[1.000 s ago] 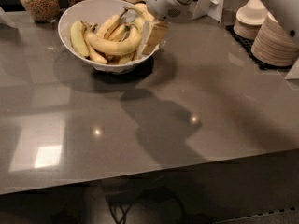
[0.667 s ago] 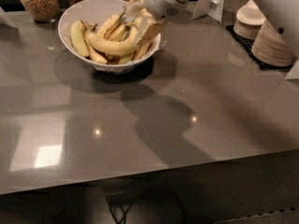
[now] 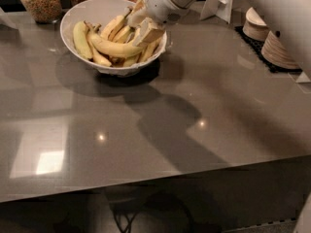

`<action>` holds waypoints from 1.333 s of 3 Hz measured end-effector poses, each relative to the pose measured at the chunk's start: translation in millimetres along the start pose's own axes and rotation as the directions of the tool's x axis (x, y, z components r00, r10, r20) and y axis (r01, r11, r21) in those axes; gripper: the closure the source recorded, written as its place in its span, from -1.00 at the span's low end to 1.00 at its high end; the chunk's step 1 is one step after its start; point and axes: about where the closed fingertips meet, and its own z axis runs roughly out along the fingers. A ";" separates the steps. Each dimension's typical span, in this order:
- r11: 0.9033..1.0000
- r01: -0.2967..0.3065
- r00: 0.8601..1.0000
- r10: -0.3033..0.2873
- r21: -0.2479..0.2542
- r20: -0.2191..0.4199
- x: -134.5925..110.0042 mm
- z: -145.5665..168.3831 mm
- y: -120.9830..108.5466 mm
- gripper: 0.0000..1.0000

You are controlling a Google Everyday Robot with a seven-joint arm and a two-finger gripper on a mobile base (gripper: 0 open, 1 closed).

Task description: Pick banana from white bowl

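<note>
Clearly the gripper (image 3: 144,27) hangs over the right-hand side of the white bowl (image 3: 77,13), which sits near the far left corner of the tabletop (image 3: 155,130). It is partly open and not yet clenched on anything, and its tip is down among the fruit. The banana (image 3: 116,48) lies on top of the pile inside the bowl. Its long axis runs roughly parallel to the far edge, with the stem end toward the left rim and the other end reaching right up to the gripper, touching it or just beside it. So the pick turns on that right-hand end: the claw is at it, not over the middle. Shorter bananas (image 3: 81,39) crowd under and behind it and could be nudged or caught along with it. Along the far edge behind the bowl stand jars (image 3: 41,1). Toward the far right corner are stacked plates (image 3: 277,50), well apart from the bowl. Nothing else stands between the gripper and the fruit.
</note>
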 end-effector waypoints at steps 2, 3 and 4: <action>0.999 -0.006 0.999 0.009 -0.050 0.049 -3.5 45.0 5.7 -0.02; 0.998 -0.006 0.999 0.009 -0.055 0.051 -2.9 50.6 5.6 -0.02; 0.998 -0.016 0.999 0.019 -0.067 0.043 4.6 65.2 5.7 -0.04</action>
